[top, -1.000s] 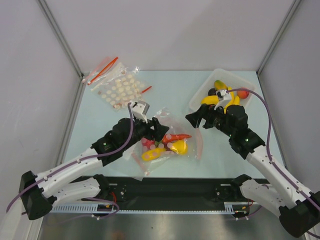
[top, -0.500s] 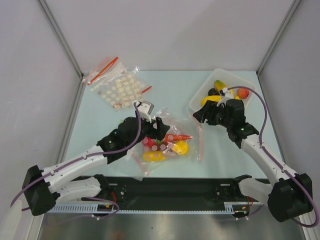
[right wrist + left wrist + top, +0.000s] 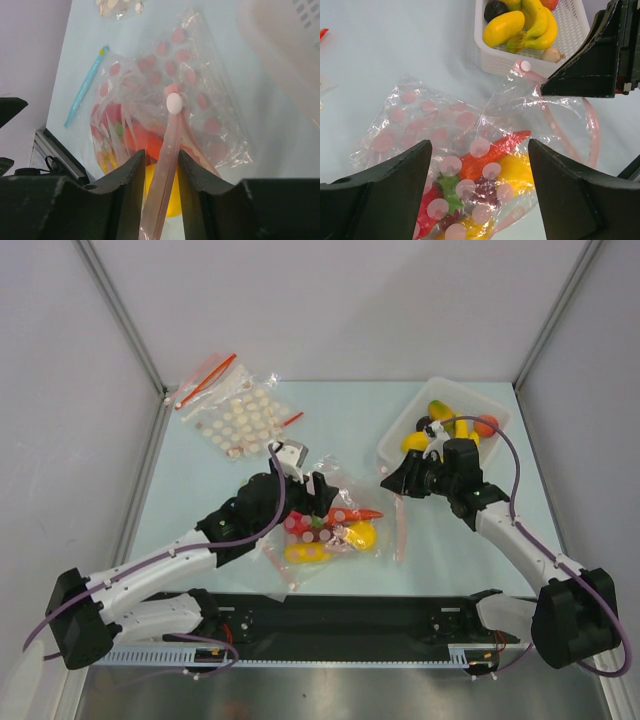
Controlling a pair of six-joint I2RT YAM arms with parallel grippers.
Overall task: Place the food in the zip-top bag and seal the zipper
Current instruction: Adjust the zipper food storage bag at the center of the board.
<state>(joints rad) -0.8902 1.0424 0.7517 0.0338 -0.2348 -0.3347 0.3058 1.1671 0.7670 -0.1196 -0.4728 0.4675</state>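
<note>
**Bag holds food; basket not yet emptied**

The bag point(image 3: 335, 502) lies crumpled near the middle of the table point(image 3: 190, 490), just near-left of the basket point(image 3: 470, 388). Pale pink dots show across its clear film. Inside it lie a red chili point(image 3: 500, 147), a yellow fruit point(image 3: 517, 177), a red piece with a green top point(image 3: 442, 197) and something dark, perhaps grapes point(image 3: 480, 192). Its mouth faces right, and the zipper point(image 3: 399, 525) runs near to far along that side as a loose, gaping pink strip. A small white tab point(image 3: 174, 102) sits at the strip's far end, close to the basket's near corner.

The white basket stands at the far right. In it are bananas point(image 3: 540, 25), a yellow mango point(image 3: 503, 27), a dark fruit point(image 3: 496, 9), a red-orange one point(image 3: 486, 425) and a small pale bulb point(image 3: 551, 54).

The left gripper point(image 3: 313, 496) hangs over the bag's far-left part with its jaws wide and nothing between them. The right gripper point(image 3: 161, 160) is at the far end of the zipper, jaws narrow, with the pink strip running between them. I cannot tell whether they actually pinch it.

Clear bags with white dots point(image 3: 238, 420) and red strips lie at the far left, well apart from the rest.
</note>
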